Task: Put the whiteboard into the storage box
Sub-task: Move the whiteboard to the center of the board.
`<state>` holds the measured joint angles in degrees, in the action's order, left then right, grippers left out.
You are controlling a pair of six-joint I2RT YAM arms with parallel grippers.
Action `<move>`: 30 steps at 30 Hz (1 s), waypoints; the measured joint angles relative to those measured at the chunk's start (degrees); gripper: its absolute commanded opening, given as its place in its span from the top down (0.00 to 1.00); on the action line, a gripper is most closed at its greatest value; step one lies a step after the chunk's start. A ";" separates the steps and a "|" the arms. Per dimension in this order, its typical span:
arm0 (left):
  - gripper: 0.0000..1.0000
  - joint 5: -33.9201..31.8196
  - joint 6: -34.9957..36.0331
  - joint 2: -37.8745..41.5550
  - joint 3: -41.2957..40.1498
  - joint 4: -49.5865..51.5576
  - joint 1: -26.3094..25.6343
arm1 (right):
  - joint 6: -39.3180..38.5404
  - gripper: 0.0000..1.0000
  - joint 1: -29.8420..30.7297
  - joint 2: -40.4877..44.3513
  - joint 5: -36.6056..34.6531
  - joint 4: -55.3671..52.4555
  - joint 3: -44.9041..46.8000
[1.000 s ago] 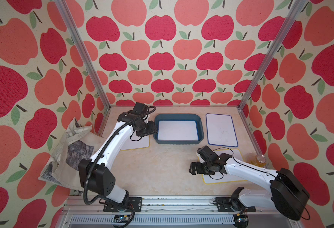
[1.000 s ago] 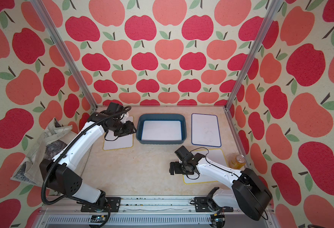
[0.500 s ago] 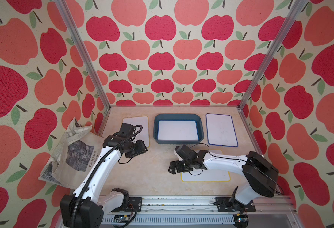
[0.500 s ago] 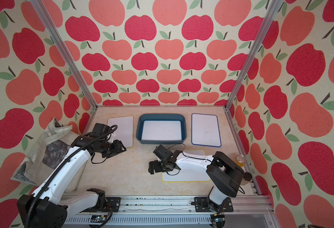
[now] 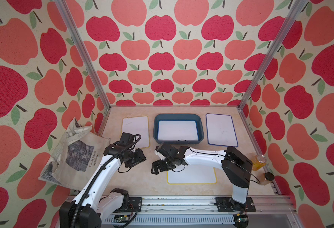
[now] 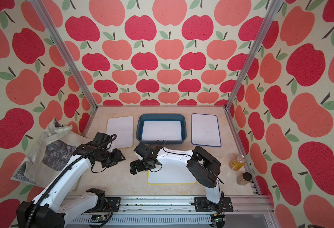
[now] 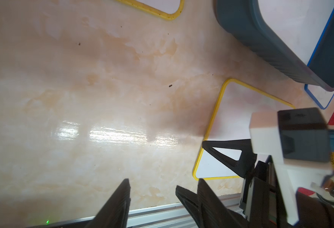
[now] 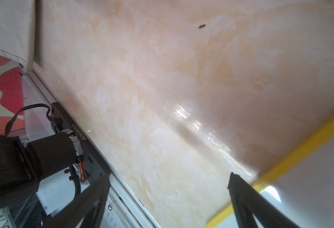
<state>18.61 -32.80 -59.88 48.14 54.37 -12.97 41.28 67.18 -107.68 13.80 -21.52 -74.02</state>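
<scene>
The dark blue-grey storage box stands at the back middle with a blue-edged whiteboard lying flat in it. A yellow-edged whiteboard lies flat near the front. My right gripper is open at this board's left edge, one finger tip over the yellow rim and nothing between the jaws. My left gripper hovers open and empty over bare table just left of it. More whiteboards lie at the back: a yellow-edged one on the left and a blue-edged one on the right.
A printed cloth tote bag droops over the table's left side. A jar of yellow liquid and a black-capped bottle stand at the right edge. The metal rail carrying both arm bases runs along the front.
My left gripper has pulled back from the back-left yellow whiteboard toward the front middle. My right gripper has swept left, and the front yellow whiteboard has slid left with it.
</scene>
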 measured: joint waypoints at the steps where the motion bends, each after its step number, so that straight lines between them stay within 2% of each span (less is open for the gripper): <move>1: 0.44 0.00 -0.39 0.00 -0.31 -0.42 0.00 | -0.33 0.02 0.00 0.96 -0.79 -1.09 0.11; 4: 0.44 -0.13 -1.07 -0.52 -1.11 -1.53 -0.68 | -1.05 0.01 0.00 7.37 -4.79 -4.15 3.78; 9: 0.43 -0.26 -2.58 -3.98 -1.97 -4.15 -5.33 | -1.20 0.01 -2.51 26.58 -13.07 -12.33 14.88; 13: 0.43 -0.20 -4.35 -7.76 -2.03 -6.91 -10.71 | -1.14 0.01 -11.45 41.24 -17.57 -17.77 25.88; 18: 0.41 -0.20 -6.62 -12.76 -2.03 -10.19 -16.65 | -1.18 0.01 -23.02 52.83 -17.59 -21.11 37.18; 22: 0.41 0.13 -8.17 -17.33 -2.03 -13.25 -20.09 | -1.29 0.01 -29.22 55.76 -15.65 -21.40 41.38; 30: 0.40 2.32 -9.81 -23.21 -2.01 -18.95 -21.97 | -4.15 0.01 -36.74 50.40 -12.26 -16.79 43.93</move>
<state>20.93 -42.61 -83.09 46.13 35.42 -34.94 37.12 30.44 -57.28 1.54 -38.30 -30.09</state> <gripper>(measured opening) 0.601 0.992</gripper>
